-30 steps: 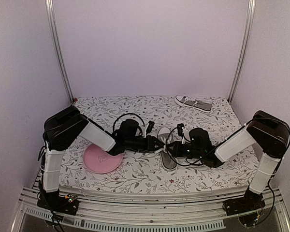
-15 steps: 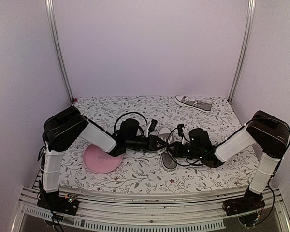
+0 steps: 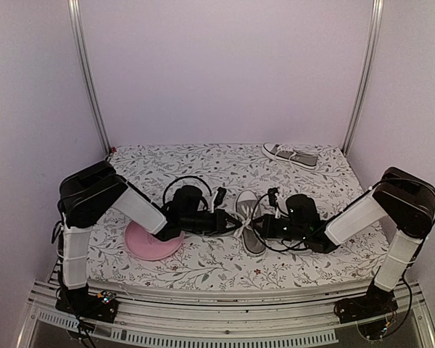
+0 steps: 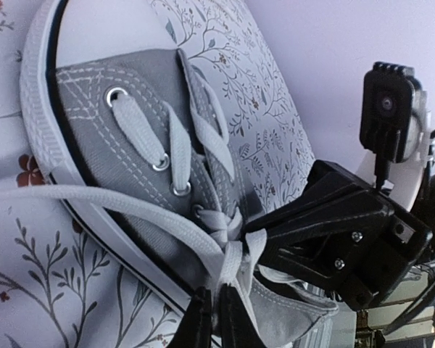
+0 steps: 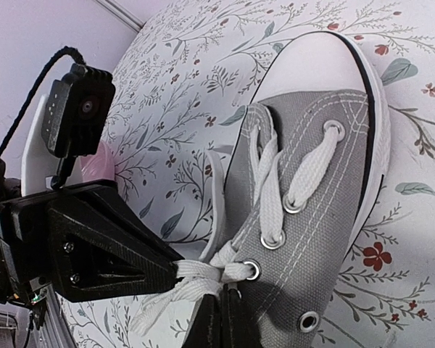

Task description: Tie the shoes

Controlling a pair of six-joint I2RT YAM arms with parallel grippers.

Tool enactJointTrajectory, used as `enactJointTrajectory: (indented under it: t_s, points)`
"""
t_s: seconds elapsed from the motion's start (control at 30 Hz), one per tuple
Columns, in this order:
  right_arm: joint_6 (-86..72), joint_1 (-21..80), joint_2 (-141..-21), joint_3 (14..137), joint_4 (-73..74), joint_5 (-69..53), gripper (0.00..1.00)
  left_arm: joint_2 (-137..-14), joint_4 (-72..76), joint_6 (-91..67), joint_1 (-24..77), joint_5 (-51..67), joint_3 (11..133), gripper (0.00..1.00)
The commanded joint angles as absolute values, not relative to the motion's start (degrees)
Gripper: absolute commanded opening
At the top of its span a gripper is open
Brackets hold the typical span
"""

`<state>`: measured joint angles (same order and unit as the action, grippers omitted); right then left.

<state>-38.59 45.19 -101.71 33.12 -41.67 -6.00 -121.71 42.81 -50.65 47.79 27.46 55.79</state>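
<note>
Found the near shoe (image 3: 246, 204) lying mid-table on the flowered cloth (image 3: 203, 262), white toe toward the back wall, heel toward the arm bases. Saw the left gripper (image 4: 214, 319) squeezed together on the white lace (image 4: 230, 262) just past the crossing (strand caught straight between the fingertips). Saw the right gripper (image 5: 222, 319) likewise pinched tight on that lace by the lower eyelets, meeting its partner nearly tip to tip over the shoe. Spotted the second shoe (image 3: 291, 155) well apart, at the far right edge. Noted a pink plate (image 3: 146, 245) lying beside the left forearm.
</note>
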Motion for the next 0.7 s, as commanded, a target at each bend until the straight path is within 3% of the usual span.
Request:
enactJointTrajectory:
  t_s: [0.0, 0.2, 0.37, 0.57, 0.67]
  points:
    - [-38.3, 44.9, -100.1, 30.8, -41.2, -6.5, 0.02, -118.7, 44.2, -52.2, 47.5, 26.1, 53.7, 0.06]
    - [-37.7, 44.9, -99.1, 30.1, -41.8, -8.3, 0.02, -118.3, 43.1, -52.9, 47.8, 26.9, 52.1, 0.18]
    - [-37.5, 44.8, -97.6, 30.1, -40.6, -9.4, 0.02, -114.4, 37.6, -49.9, 48.0, 23.5, 51.3, 0.21]
    - [-37.2, 44.8, -94.6, 29.7, -36.7, -9.3, 0.02, -109.3, 31.7, -44.1, 48.1, 21.4, 52.1, 0.37]
    - [-36.8, 44.6, -93.3, 29.4, -35.0, -8.9, 0.02, -109.2, 28.4, -41.6, 48.1, 21.4, 54.0, 0.38]
